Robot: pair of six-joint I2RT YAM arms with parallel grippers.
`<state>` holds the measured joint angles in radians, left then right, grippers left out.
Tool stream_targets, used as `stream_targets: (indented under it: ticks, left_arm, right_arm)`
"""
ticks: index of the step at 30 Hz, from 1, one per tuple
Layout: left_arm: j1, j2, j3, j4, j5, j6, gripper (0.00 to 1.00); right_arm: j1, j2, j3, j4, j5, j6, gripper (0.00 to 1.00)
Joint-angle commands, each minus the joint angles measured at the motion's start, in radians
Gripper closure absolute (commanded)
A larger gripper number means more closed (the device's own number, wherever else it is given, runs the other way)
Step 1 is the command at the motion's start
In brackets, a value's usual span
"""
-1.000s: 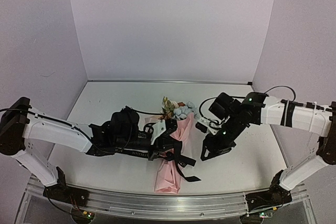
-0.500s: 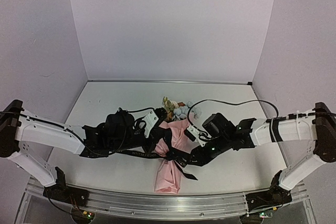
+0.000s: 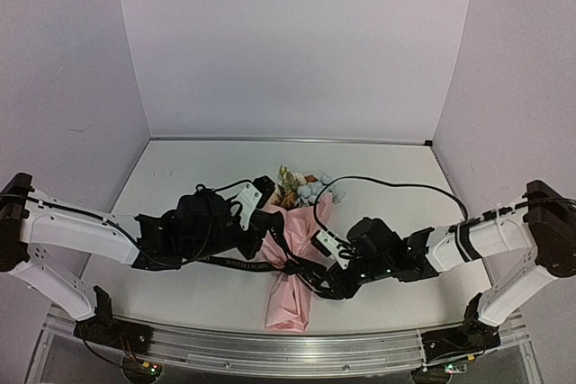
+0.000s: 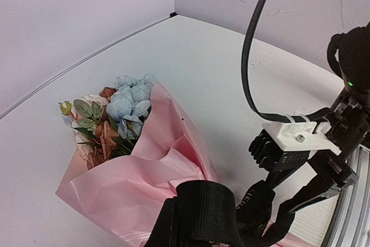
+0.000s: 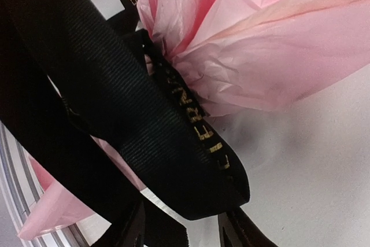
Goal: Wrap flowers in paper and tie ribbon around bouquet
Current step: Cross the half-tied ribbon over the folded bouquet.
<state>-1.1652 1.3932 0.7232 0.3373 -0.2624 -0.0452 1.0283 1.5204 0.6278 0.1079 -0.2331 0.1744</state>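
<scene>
The bouquet [image 3: 295, 263] lies on the table, a pink paper [image 4: 144, 169] cone with the blue, cream and orange-brown flowers [image 4: 113, 121] at its far, wide end. The black ribbon [image 5: 144, 114], with gold lettering, is wound round the cone's narrow waist. My left gripper [image 3: 273, 238] sits to the left of that waist, shut on a fold of ribbon [image 4: 211, 209] that hides its fingers. My right gripper [image 5: 184, 219] is low beside the waist. Its jaws stand apart with a loose ribbon loop lying between the fingertips [image 5: 231, 227], not pinched. In the top view this gripper [image 3: 312, 274] is at the cone's right side.
A ribbon tail [image 3: 236, 263] runs taut to the left under my left arm. A black cable [image 4: 254, 50] arcs over the table to my right wrist [image 4: 295, 137]. The metal rail [image 3: 270, 348] marks the table's near edge, and purple walls close in the back and sides.
My right arm has swung down and left to the bouquet's waist and its jaws have widened round a ribbon loop. My left arm has drawn back slightly left with the ribbon.
</scene>
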Motion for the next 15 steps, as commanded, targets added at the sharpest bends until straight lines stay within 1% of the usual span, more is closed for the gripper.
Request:
stream_targets:
  ticks: [1, 5, 10, 12, 15]
  left_arm:
    - [-0.003, -0.052, -0.014, 0.016, -0.046, -0.033, 1.0]
    - [-0.003, -0.059, -0.016, 0.017, -0.043, -0.032, 1.0]
    - [-0.003, -0.059, -0.011, 0.012, -0.042, -0.027, 1.0]
    - [-0.003, -0.062, -0.011, 0.01, -0.046, -0.027, 1.0]
    - [-0.003, -0.068, -0.013, 0.005, -0.048, -0.028, 1.0]
  right_arm:
    - [0.006, 0.022, 0.004, 0.102, 0.045, -0.036, 0.54]
    - [0.006, 0.05, 0.031, 0.107, 0.035, -0.032, 0.53]
    - [0.006, 0.065, 0.042, 0.105, 0.024, 0.015, 0.55]
    - [0.006, 0.061, 0.037, 0.104, 0.024, 0.032, 0.58]
    - [0.007, 0.05, 0.031, 0.101, 0.024, 0.052, 0.66]
